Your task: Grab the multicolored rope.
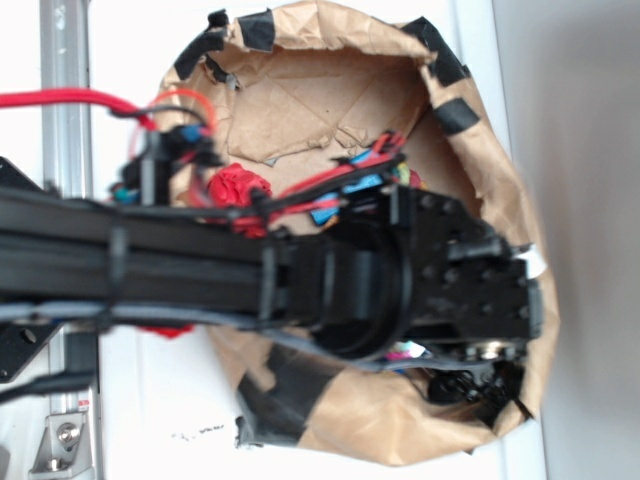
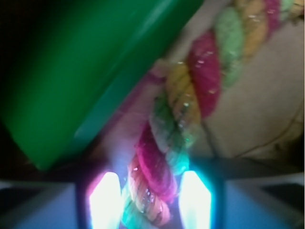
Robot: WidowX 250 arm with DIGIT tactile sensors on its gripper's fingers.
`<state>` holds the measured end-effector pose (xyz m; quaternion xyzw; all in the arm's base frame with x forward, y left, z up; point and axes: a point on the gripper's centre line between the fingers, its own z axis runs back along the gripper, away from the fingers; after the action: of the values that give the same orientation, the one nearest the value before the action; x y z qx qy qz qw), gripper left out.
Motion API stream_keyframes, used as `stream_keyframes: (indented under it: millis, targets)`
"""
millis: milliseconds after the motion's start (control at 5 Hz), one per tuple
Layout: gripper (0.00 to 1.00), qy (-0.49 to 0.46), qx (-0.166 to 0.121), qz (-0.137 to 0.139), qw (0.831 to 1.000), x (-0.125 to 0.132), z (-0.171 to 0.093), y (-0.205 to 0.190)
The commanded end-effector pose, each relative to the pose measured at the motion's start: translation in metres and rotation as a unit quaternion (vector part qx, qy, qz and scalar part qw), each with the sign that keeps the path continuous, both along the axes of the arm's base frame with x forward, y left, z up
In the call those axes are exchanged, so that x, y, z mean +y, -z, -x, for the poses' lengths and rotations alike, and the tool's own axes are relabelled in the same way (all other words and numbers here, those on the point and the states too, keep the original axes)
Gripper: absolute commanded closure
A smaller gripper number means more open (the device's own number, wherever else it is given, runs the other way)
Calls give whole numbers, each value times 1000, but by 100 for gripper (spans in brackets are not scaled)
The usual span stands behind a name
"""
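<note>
The multicolored rope (image 2: 190, 100) is a thick twisted cord of red, yellow and light green strands. In the wrist view it runs from the top right down to the bottom middle, lying on brown paper (image 2: 259, 109). My gripper (image 2: 150, 200) has its two bright fingertips (image 2: 106, 200) on either side of the rope's lower end. The rope fills the gap between them and both pads touch it. In the exterior view my black arm covers the rope, and the gripper (image 1: 468, 385) shows only as dark parts at the lower right.
A smooth green object (image 2: 86, 67) lies close on the rope's left. A brown paper bin (image 1: 300, 90) with black tape on its rim surrounds the scene. A wrinkly red cloth ball (image 1: 240, 185) sits at its left, by the arm.
</note>
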<state>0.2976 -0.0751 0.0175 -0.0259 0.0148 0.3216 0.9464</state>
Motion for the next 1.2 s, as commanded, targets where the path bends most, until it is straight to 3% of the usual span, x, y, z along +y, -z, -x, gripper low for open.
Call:
stream_keyframes:
  millis: [0, 200, 400, 600, 800, 1000]
  targets:
    - [100, 39, -64, -63, 995, 70, 31, -55]
    - [100, 137, -110, -61, 982, 95, 20, -91]
    - [100, 222, -120, -76, 965, 94, 8, -128]
    - [100, 339, -81, -22, 937, 82, 5, -148]
    - [100, 339, -12, -59, 939, 69, 3, -143]
    - [100, 306, -8, -56, 950, 68, 10, -143]
